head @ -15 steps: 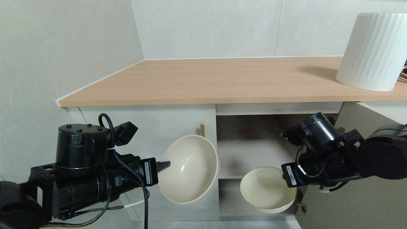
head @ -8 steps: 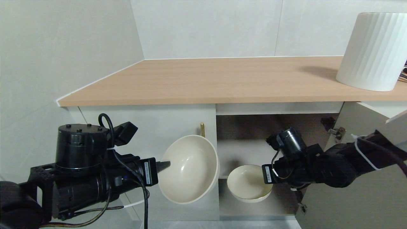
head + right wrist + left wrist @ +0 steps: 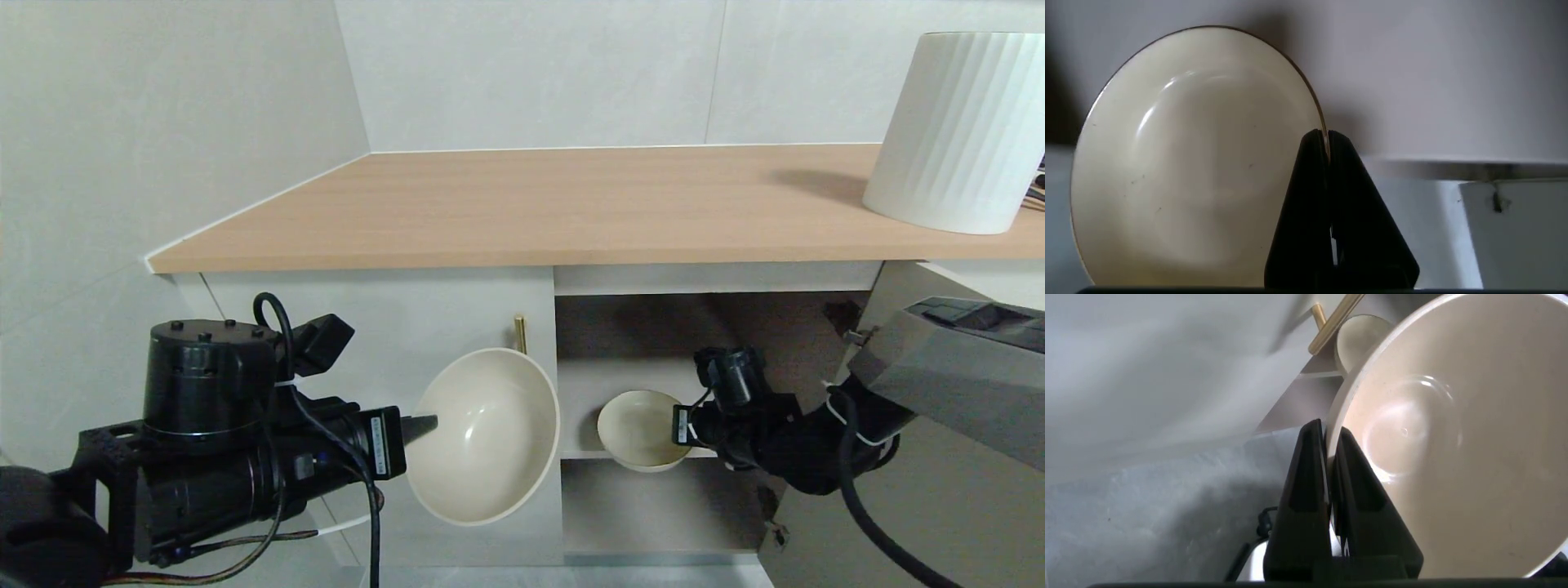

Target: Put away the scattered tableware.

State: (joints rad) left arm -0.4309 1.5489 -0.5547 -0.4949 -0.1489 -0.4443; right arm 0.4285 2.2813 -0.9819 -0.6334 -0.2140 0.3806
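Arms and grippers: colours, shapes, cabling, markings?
Both matte black. Left gripper: tapered wedge fingers, white label sticker, looped black cable, white zip tie, cylindrical wrist housing. Right gripper: same fingers, white label, black cable, white tie, grey forearm shell.

A kitchen: a wooden countertop [image 3: 571, 204] spans mid-frame, tiled walls [image 3: 522, 73] rise above it, and an open cabinet [image 3: 653, 506] sits at lower centre.

From here, the right gripper [image 3: 1328, 145] has its two black fingers [image 3: 1308, 212] pinched tight on the thin rim of a cream bowl [image 3: 1196, 163], at about three o'clock on the rim. The bowl's hollow faces the camera. A grey cabinet wall [image 3: 1437, 73] stands behind, with a small metal fitting [image 3: 1494, 196] out toward four o'clock.
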